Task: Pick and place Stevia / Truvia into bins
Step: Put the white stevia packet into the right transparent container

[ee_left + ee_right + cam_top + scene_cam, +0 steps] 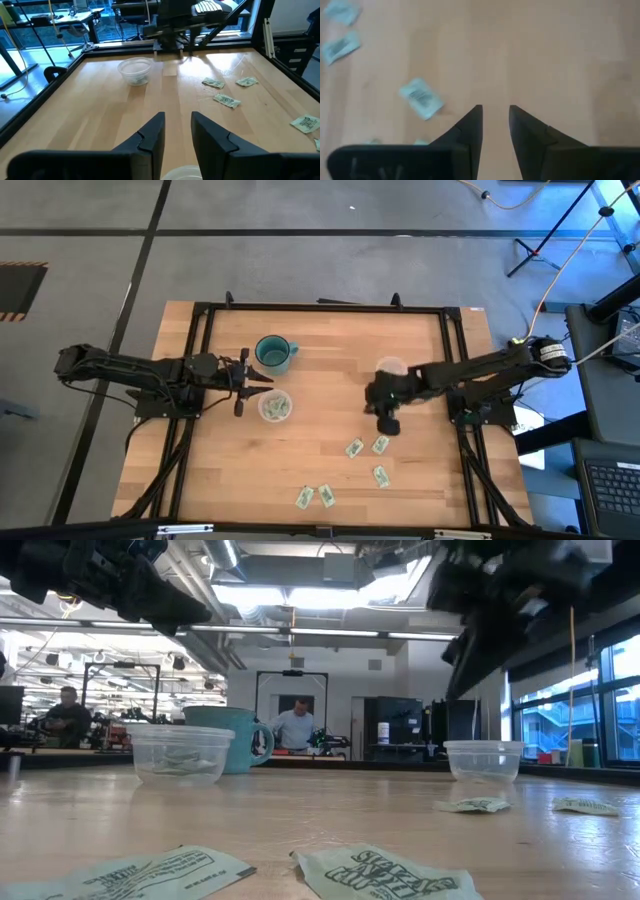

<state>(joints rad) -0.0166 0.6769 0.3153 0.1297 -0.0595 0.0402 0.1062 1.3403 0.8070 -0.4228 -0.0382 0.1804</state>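
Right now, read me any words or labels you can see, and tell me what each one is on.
"STEVIA": nearest green sachet on the table, low view; smaller print under it unreadable.
Sachet beside it: lines of print, too blurred.
Other sachets: too small.
Teal mug, clear cups: no text.

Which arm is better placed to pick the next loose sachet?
Right. Its gripper hangs open and empty just beside the sachets; the left gripper sits by the cup across the table.
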